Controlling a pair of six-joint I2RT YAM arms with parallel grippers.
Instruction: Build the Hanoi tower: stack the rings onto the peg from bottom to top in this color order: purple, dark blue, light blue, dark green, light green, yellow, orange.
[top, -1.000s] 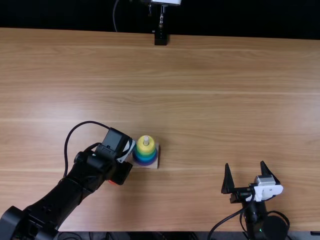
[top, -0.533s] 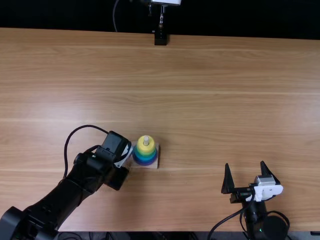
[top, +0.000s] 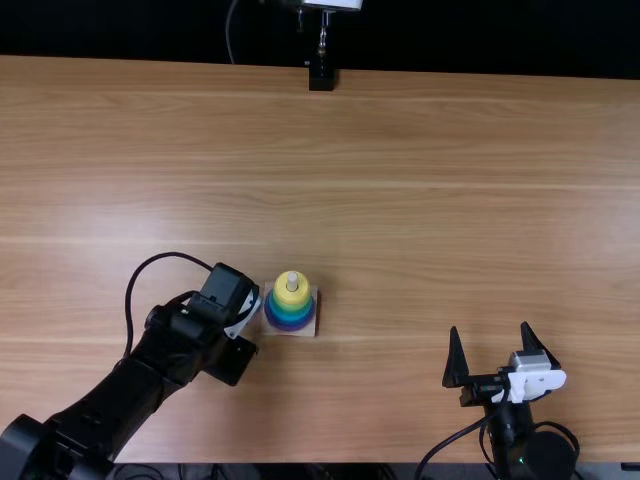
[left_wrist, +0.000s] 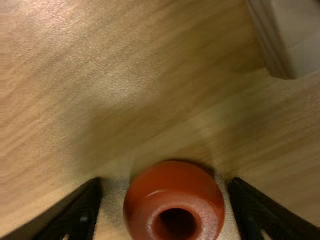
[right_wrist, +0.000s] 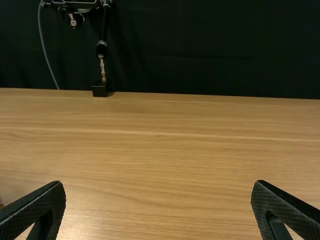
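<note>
Top view: fingertips of the left tool (top: 232, 358) concealed under its housing; just beside it, the yellow ring (top: 283, 297) partly hides the rings beneath (top: 290, 320). Left wrist view: blurred fingers (left_wrist: 77, 210) and the orange ring (left_wrist: 175, 197) between them, cropped by the border; peg base (left_wrist: 302, 50), beyond the tool, cropped to one corner. Right wrist view: fingers (right_wrist: 287, 207) of the right tool (top: 490, 328), cropped.

- We see a light brown table (top: 450, 200), its grain running side to side.
- Past its far edge we have a dark curtain (right_wrist: 200, 50).
- We find a stand (top: 321, 76) there, a cord (top: 229, 38) near it.
- Soft light gleams on our wood.
</note>
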